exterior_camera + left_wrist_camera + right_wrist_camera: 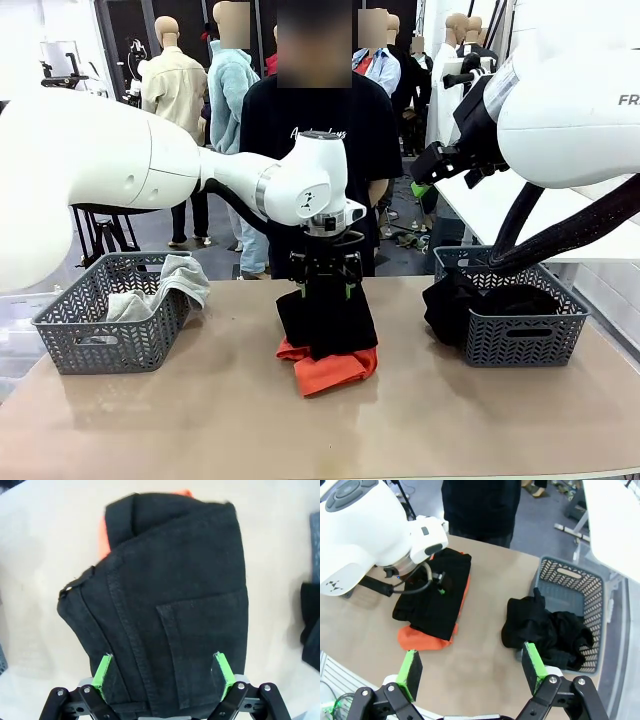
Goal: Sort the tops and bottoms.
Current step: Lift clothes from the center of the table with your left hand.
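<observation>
On the left of the table (200,420) stands a grey left basket (70,345). A light grey top (180,280) lies in it, crumpled, with one end spilling over the right rim.

In the middle the left gripper (325,285) points straight down at a small pile of two garments. The black bottoms (328,322) lie on top, folded into a thick block. From the left wrist the bottoms (175,580) show heavy dark cloth with stitched seams, a sewn-on pocket and a small fastening at one corner. Under them lies the orange top (330,368), flat on the table. Its near edge sticks out towards the robot's side, and a sliver (103,535) shows past the far fold. The left gripper (162,659) has its green pads wide apart over one end of the bottoms, with cloth between them. I can't tell whether they touch it.

Behind the pile a person (310,120) in a black T-shirt stands at the far edge.

On the right sits the right basket (530,340), with a black heap (450,305) of cloth bunched inside and hanging over its left wall onto the table. The right gripper (470,652) hangs high above the table with its jaws spread and nothing in them, looking down on the pile (437,600) and the right basket (570,575).
</observation>
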`<state>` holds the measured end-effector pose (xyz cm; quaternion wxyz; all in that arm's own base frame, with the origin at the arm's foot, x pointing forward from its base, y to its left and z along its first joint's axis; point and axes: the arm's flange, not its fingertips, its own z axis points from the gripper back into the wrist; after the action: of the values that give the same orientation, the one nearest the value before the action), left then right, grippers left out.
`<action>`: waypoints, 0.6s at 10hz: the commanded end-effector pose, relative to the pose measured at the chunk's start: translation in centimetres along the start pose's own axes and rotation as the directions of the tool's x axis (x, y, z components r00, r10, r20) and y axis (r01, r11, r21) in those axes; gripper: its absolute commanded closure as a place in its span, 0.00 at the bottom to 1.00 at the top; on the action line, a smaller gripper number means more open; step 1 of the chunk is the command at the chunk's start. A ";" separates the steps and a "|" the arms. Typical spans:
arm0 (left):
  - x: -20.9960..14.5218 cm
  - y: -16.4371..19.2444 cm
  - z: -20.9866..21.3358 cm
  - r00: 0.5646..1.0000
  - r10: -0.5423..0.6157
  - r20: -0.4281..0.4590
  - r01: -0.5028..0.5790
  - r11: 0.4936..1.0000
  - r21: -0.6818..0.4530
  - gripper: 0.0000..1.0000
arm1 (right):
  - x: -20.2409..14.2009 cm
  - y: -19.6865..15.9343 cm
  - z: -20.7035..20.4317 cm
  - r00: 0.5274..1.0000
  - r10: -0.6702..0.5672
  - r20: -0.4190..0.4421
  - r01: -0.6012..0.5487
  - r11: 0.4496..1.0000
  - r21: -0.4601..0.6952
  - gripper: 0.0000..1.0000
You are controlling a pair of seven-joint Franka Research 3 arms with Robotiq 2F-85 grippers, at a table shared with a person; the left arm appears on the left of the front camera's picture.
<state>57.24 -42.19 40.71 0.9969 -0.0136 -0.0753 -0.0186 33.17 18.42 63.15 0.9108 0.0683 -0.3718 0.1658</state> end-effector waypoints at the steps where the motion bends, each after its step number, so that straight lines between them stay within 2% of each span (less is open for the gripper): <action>1: 0.1 0.6 0.1 0.995 0.094 0.032 -0.094 0.996 -0.002 0.00 | -0.5 -0.1 -0.2 1.000 -0.004 -0.004 0.004 1.000 0.005 0.00; 4: 0.4 0.4 -2.0 0.995 0.102 -0.004 -0.102 0.993 -0.055 0.00 | -0.5 -0.1 -0.2 1.000 -0.004 -0.004 0.004 1.000 0.005 0.00; 6: 0.6 0.7 -2.8 0.994 0.108 0.017 -0.106 0.990 -0.090 0.00 | -0.5 -0.1 -0.2 1.000 -0.004 -0.004 0.004 1.000 0.005 0.00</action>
<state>58.49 -42.18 38.34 0.9955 -0.0467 -0.0762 0.0304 33.17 18.42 63.15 0.9108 0.0683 -0.3718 0.1658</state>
